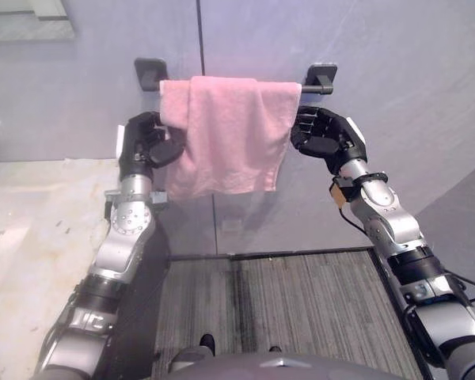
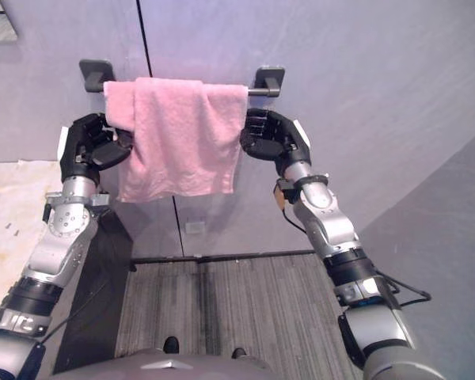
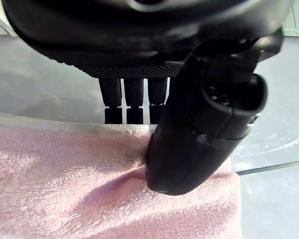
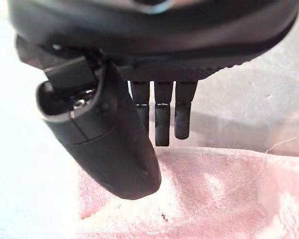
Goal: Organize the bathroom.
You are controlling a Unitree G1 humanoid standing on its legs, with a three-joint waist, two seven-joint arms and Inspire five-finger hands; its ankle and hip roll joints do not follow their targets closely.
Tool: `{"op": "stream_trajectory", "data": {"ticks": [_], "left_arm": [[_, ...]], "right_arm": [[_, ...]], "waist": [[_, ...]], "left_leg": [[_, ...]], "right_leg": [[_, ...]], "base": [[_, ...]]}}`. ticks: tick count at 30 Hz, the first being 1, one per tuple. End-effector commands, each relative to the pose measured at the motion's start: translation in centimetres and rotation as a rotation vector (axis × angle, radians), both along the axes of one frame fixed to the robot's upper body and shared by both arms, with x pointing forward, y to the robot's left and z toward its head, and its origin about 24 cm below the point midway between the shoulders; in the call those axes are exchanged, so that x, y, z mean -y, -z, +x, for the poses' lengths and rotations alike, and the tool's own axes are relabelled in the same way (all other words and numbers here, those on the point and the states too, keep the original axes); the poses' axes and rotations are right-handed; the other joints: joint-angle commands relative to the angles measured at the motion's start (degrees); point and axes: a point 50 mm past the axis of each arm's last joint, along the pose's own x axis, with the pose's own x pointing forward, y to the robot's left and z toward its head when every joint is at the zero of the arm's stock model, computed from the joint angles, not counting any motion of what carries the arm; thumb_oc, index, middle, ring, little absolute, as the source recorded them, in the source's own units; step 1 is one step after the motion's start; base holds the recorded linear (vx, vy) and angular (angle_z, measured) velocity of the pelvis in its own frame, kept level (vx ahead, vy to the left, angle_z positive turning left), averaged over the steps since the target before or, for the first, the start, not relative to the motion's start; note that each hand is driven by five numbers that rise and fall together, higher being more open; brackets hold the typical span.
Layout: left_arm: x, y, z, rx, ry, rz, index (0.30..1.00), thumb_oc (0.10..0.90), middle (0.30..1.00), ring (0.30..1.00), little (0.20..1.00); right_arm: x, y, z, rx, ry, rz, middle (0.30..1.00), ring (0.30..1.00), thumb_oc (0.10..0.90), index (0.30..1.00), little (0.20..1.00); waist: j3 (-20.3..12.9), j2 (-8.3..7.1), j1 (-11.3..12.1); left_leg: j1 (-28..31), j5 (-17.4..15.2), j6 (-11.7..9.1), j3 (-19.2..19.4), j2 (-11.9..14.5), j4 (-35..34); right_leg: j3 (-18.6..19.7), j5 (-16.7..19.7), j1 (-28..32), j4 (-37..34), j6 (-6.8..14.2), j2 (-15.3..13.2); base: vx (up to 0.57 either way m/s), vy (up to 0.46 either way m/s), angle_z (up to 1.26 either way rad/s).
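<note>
A pink towel hangs folded over a dark wall bar, its lower edge uneven. My left hand is at the towel's left edge. In the left wrist view its thumb dents the towel while the fingers go behind the cloth, pinching it. My right hand is at the towel's right edge, just under the bar's end. In the right wrist view its fingertips stand free just off the towel and the thumb hovers over the corner.
Two dark brackets fix the bar to a grey wall. A striped grey mat lies on the floor below. A pale countertop spreads to the left, beside a dark panel.
</note>
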Motion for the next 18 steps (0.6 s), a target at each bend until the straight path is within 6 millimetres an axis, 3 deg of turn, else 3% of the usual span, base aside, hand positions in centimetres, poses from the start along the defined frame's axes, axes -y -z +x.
{"op": "stream_trajectory", "data": {"ticks": [1, 12, 18], "left_arm": [[-0.3, -1.1, 0.0, 0.071, 0.013, 0.064, 0.300, 0.400, 0.300, 0.300, 0.300], [-0.5, -1.0, -0.1, 0.075, -0.007, 0.065, 0.300, 0.400, 0.300, 0.300, 0.300], [-1.7, -0.9, -0.4, 0.084, -0.070, 0.051, 0.300, 0.400, 0.300, 0.300, 0.300]], "right_arm": [[-0.6, -8.1, 0.4, 0.353, -0.022, 0.024, 0.300, 0.300, 0.400, 0.300, 0.300], [0.2, -6.5, 0.1, 0.315, -0.003, 0.022, 0.300, 0.300, 0.400, 0.300, 0.300], [1.8, -5.4, -0.3, 0.287, 0.058, 0.033, 0.300, 0.300, 0.400, 0.300, 0.300]], "waist": [[-4.36, -1.79, 1.42], [-4.18, -1.54, 0.61], [-4.20, -1.56, 0.20]], "left_leg": [[2.84, -4.97, 2.03, 1.33, -2.68, -0.06], [3.03, -4.98, 2.09, 1.90, -2.71, -0.06], [3.09, -5.14, 2.08, 2.23, -2.63, -0.06]], "right_leg": [[-1.42, 0.33, -1.08, -0.08, -0.28, 0.54], [-0.98, 0.60, -1.24, -0.08, -0.11, 0.50], [-0.77, 0.66, -1.32, -0.08, 0.05, 0.51]], "base": [[0.00, 0.000, 0.00], [0.00, 0.000, 0.00], [0.00, 0.000, 0.00]]}}
